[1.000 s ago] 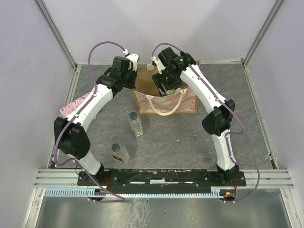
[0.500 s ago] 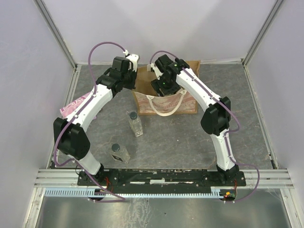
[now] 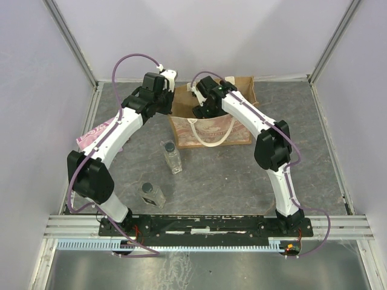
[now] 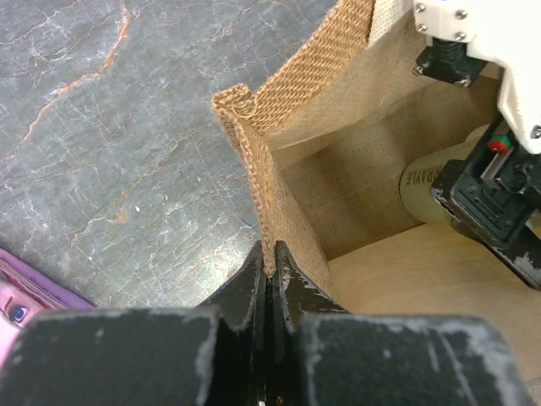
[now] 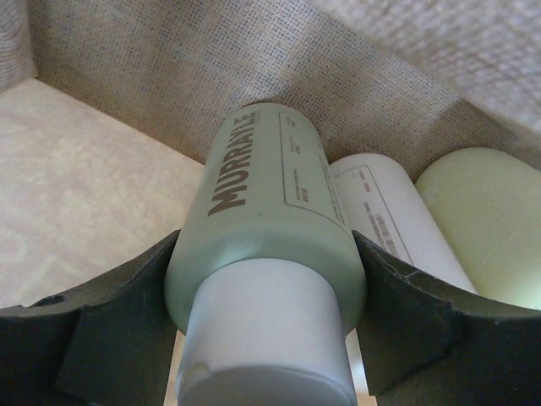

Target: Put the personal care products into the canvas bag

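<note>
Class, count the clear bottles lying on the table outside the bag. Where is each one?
2. The farther clear bottle lies just in front of the canvas bag, by its left corner. The nearer clear bottle lies close to the left arm's base. Others may be hidden from this view.

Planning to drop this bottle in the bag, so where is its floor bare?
In the right wrist view, bare bag floor lies left of the held bottle, up to the woven wall. Crowded right: two more bottles against that wall.

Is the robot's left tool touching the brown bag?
Touching. The left wrist view shows the left tool pinching the canvas bag's wall edge between its shut fingers.
</note>
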`<control>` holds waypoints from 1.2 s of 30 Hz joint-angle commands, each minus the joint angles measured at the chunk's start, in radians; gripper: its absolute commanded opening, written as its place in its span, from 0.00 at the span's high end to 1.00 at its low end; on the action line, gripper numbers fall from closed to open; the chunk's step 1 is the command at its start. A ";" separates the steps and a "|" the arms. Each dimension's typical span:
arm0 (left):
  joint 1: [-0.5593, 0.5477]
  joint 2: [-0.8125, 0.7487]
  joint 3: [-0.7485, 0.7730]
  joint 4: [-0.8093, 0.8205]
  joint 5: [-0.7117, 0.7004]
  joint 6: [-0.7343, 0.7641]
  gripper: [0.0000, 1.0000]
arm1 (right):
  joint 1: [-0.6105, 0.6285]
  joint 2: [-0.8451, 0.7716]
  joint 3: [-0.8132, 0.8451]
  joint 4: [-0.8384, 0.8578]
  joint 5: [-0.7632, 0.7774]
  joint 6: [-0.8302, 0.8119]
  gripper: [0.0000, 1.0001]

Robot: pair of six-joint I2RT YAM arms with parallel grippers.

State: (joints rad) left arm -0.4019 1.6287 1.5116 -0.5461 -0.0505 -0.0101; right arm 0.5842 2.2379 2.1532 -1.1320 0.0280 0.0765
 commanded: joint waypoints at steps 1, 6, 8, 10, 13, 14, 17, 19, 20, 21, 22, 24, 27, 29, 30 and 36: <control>0.012 -0.054 0.031 -0.006 -0.046 0.035 0.97 | -0.023 0.009 -0.024 -0.078 0.059 -0.026 1.00; 0.013 -0.049 0.037 -0.005 -0.046 0.036 0.97 | -0.023 0.026 -0.035 -0.084 0.068 -0.032 1.00; 0.013 -0.048 0.038 -0.007 -0.045 0.036 0.97 | -0.022 0.033 -0.037 -0.087 0.072 -0.035 1.00; 0.012 -0.047 0.041 -0.006 -0.045 0.036 0.97 | -0.023 0.039 -0.035 -0.092 0.073 -0.037 0.97; 0.013 -0.048 0.039 -0.007 -0.045 0.036 0.97 | -0.023 0.024 -0.034 -0.090 0.064 -0.038 0.82; 0.012 -0.047 0.039 -0.006 -0.043 0.036 0.97 | -0.023 0.013 -0.034 -0.085 0.060 -0.039 0.75; 0.012 -0.045 0.040 -0.005 -0.042 0.036 0.97 | -0.023 -0.026 -0.031 -0.071 0.040 -0.040 0.53; 0.012 -0.042 0.040 -0.005 -0.039 0.035 0.97 | -0.022 -0.053 -0.018 -0.074 0.026 -0.040 0.37; 0.012 -0.042 0.039 -0.006 -0.037 0.035 0.97 | -0.021 -0.065 -0.007 -0.082 0.021 -0.041 0.31; 0.013 -0.040 0.038 -0.005 -0.038 0.035 0.97 | -0.022 -0.077 0.008 -0.094 0.018 -0.041 0.26; 0.013 -0.040 0.038 -0.005 -0.038 0.037 0.97 | -0.022 -0.089 0.024 -0.108 0.017 -0.043 0.23; 0.013 -0.037 0.034 -0.006 -0.044 0.043 0.97 | -0.022 -0.110 0.059 -0.141 0.020 -0.045 0.19; 0.013 -0.035 0.029 -0.006 -0.046 0.045 0.97 | -0.022 -0.150 0.086 -0.165 0.023 -0.051 0.15; 0.013 -0.036 0.025 -0.005 -0.046 0.045 0.97 | -0.023 -0.185 0.086 -0.165 0.024 -0.054 0.12; 0.013 -0.037 0.023 -0.003 -0.047 0.046 0.97 | -0.023 -0.205 0.083 -0.162 0.026 -0.055 0.10; 0.013 -0.045 0.008 0.006 -0.055 0.055 0.97 | -0.023 -0.312 0.077 -0.149 0.030 -0.040 0.03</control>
State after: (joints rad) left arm -0.4015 1.6287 1.5116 -0.5484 -0.0544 -0.0097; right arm 0.5617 2.0262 2.1899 -1.2507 0.0467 0.0315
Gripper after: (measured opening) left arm 0.051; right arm 0.957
